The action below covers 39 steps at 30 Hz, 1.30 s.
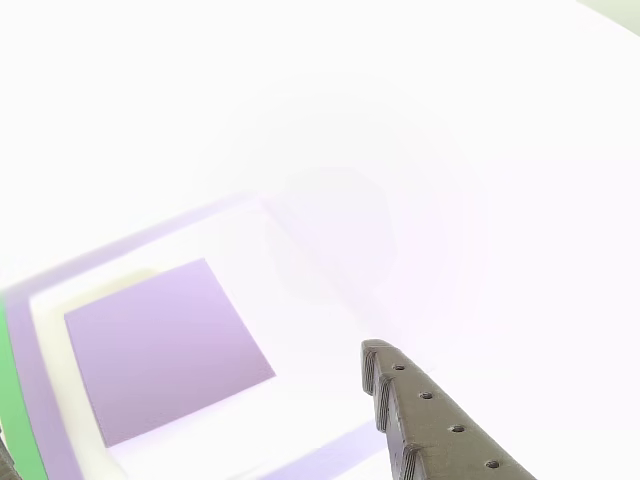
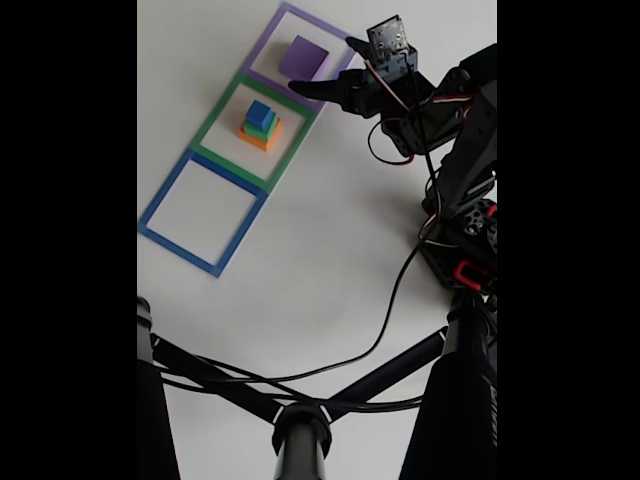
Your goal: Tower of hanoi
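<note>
In the fixed view the purple slab lies alone inside the purple square outline at the top. A small stack stands in the green outline: a blue cube on top, a green block under it and an orange block at the bottom. My gripper hovers at the right side of the purple slab, open with nothing between its fingers. The washed-out other view shows the purple slab at lower left and one dark toothed finger to its right.
The blue outline at the lower left of the row has nothing in it. The arm's base and cables stand at the right. A black stand with crossing tubes spans the bottom of the fixed view.
</note>
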Each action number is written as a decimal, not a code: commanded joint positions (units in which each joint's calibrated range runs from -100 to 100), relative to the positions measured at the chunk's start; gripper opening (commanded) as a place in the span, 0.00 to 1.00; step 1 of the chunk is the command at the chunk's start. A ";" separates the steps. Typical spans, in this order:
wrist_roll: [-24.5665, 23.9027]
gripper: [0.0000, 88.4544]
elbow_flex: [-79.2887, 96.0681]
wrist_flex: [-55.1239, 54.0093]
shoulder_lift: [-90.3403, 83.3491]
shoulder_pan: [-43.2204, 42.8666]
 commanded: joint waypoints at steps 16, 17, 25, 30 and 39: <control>0.00 0.49 -8.85 -8.29 12.34 -1.32; 0.00 0.49 -9.31 -8.13 12.74 -1.32; 0.00 0.49 -10.03 -8.29 15.00 -1.70; 0.00 0.47 -10.03 -8.37 15.89 -2.09; 0.00 0.43 -10.40 -8.29 16.86 -2.95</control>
